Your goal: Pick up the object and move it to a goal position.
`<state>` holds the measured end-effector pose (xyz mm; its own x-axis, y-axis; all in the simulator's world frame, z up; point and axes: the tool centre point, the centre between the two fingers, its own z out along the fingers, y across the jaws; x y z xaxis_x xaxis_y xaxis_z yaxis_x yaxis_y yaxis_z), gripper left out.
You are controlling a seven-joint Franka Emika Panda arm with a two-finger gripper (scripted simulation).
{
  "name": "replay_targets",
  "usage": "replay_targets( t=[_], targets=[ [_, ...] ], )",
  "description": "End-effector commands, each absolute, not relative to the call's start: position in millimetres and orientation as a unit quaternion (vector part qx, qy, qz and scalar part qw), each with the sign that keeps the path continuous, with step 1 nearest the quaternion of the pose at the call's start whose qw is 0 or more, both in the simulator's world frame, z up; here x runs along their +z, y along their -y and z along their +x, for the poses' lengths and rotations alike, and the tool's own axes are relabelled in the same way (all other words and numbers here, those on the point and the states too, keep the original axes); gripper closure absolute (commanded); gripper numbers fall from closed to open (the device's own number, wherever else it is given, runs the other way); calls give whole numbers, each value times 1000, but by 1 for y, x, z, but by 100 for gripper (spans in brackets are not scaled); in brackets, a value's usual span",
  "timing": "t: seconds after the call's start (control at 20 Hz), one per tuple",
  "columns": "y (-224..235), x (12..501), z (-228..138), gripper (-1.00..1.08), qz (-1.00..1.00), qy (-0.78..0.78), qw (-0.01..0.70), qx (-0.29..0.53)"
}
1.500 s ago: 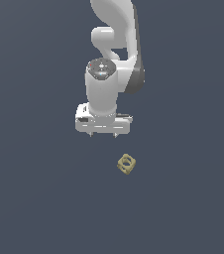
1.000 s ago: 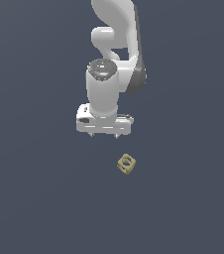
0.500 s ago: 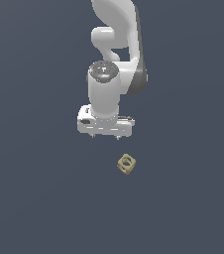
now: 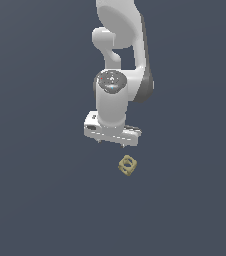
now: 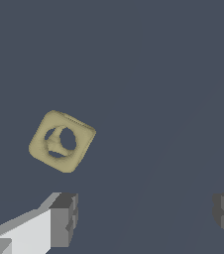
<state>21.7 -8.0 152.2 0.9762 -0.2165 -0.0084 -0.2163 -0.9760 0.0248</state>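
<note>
Though tiny, tan-yellow block (image 5: 61, 141) shows round hole, lies tilted.

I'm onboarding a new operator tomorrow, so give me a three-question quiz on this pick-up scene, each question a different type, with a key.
1. True or false: the gripper is shut on the block.
2. Multiple choice: in the wrist view, the block lies A) between the fingers, B) outside the gap, beyond one fingertip, C) out of sight.
3. Short answer: what marks the block's faces?

Key
1. False: the jaws stand wide apart and the block sits free, away from them.
2. B.
3. Round holes through the tan-yellow faces.
</note>
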Motion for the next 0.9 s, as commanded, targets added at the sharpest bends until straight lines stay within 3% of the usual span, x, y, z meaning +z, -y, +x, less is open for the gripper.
replay_targets(
  t=[0.0, 0.85],
  targets=[
    [0, 146, 27, -92, 991, 135, 11, -5],
    [-54, 101, 60, -92, 952, 307, 2, -1]
  ],
)
